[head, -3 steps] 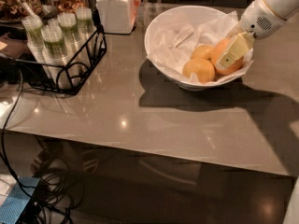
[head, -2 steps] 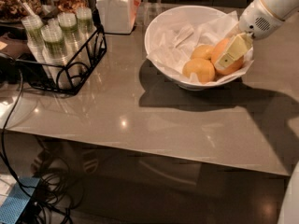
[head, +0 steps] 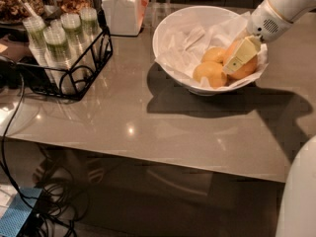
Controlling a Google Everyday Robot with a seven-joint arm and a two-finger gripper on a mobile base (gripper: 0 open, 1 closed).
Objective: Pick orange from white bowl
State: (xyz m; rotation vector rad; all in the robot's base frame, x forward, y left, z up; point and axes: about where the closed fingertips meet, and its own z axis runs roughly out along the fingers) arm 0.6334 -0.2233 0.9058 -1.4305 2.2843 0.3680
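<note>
The white bowl (head: 168, 28) stands on the grey table, lined with crumpled white paper. The orange (head: 250, 68) lies at the bowl's right side, deeper in colour than the two smaller yellow-orange fruits (head: 210, 74) to its left. My gripper (head: 241, 57) reaches down from the upper right into the bowl. Its cream-coloured tip lies across the front of the orange and covers its middle. Part of the orange is hidden behind the gripper.
A white lidded jar (head: 121, 11) stands behind and to the left of the bowl. A black wire rack (head: 74, 63) with several green-filled cups sits at the left. Cables (head: 15, 132) hang over the table's left edge, down to the floor.
</note>
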